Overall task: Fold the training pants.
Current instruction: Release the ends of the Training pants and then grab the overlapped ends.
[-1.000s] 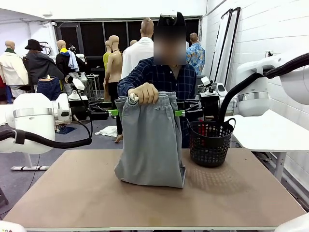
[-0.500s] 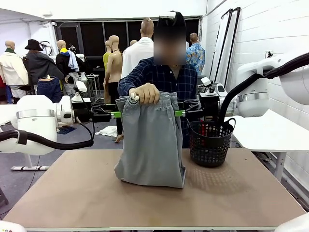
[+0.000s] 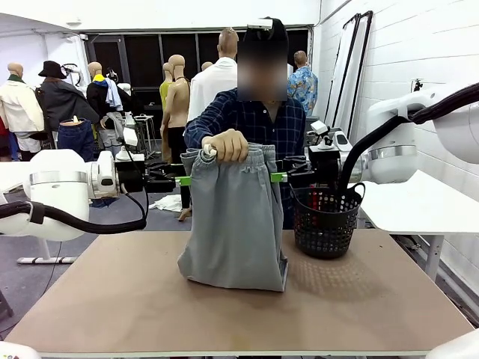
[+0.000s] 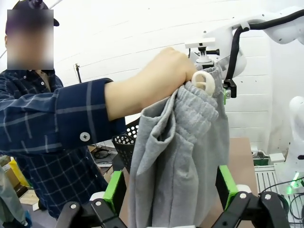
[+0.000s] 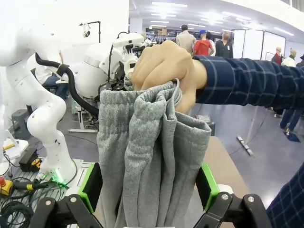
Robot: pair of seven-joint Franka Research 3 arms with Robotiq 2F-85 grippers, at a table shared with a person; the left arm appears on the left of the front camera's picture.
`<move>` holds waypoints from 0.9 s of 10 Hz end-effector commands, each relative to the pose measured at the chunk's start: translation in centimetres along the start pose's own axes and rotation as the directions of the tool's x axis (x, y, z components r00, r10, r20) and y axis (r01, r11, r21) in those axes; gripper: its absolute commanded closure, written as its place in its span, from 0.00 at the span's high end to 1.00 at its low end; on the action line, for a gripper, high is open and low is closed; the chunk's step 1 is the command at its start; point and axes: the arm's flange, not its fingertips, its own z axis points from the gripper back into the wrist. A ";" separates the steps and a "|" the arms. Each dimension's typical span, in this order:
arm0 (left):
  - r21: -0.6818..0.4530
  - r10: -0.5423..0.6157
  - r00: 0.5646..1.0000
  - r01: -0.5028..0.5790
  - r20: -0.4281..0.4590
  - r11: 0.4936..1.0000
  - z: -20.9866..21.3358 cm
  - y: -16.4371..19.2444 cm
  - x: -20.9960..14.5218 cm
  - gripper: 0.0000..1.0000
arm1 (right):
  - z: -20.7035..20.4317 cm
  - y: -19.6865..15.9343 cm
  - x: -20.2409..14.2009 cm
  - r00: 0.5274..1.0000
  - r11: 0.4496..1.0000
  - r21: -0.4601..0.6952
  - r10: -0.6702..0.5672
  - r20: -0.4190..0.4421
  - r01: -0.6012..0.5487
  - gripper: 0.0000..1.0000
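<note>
A person's hand (image 3: pixel 224 144) holds the light grey training pants (image 3: pixel 236 224) up by the bunched waistband, and the legs hang down to the table (image 3: pixel 105 299). My left gripper (image 3: pixel 182 180) is at the pants' left edge just below the waistband, and my right gripper (image 3: pixel 278 176) is at the right edge. Both are open. In the left wrist view the pants (image 4: pixel 180 152) hang between the green pads (image 4: pixel 114 190) of the left gripper (image 4: pixel 171 190). In the right wrist view the pants (image 5: pixel 147 152) hang between the spread pads (image 5: pixel 206 185) of the right gripper (image 5: pixel 148 186).
A black mesh basket (image 3: pixel 325 218) stands on the table right of the pants, close under my right arm. The person stands at the far edge behind the pants. A white table (image 3: pixel 419 206) stands off to the right.
My left arm has slid right, bringing its gripper closer in on the pants' left edge. The right arm has barely moved. The person's hold has not changed.
</note>
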 end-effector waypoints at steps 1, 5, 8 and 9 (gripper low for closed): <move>-0.039 -0.021 1.000 0.021 -0.002 0.999 -0.2 0.3 -0.2 1.00 | -0.2 0.8 -0.2 1.000 1.000 0.010 -0.013 0.008 0.013 1.00; -0.070 -0.017 1.000 0.016 -0.010 0.997 -1.0 0.1 -0.4 1.00 | -0.9 1.5 -0.1 1.000 1.000 0.024 -0.009 0.002 0.009 1.00; -0.086 -0.018 1.000 0.018 -0.010 0.996 -1.2 0.0 -0.5 1.00 | -1.7 2.4 -0.3 1.000 1.000 0.023 -0.015 -0.001 0.015 1.00; -0.091 -0.019 1.000 0.018 -0.011 0.996 -1.2 -0.1 -0.5 1.00 | -1.9 2.7 -0.4 1.000 0.999 0.029 -0.028 -0.004 0.028 1.00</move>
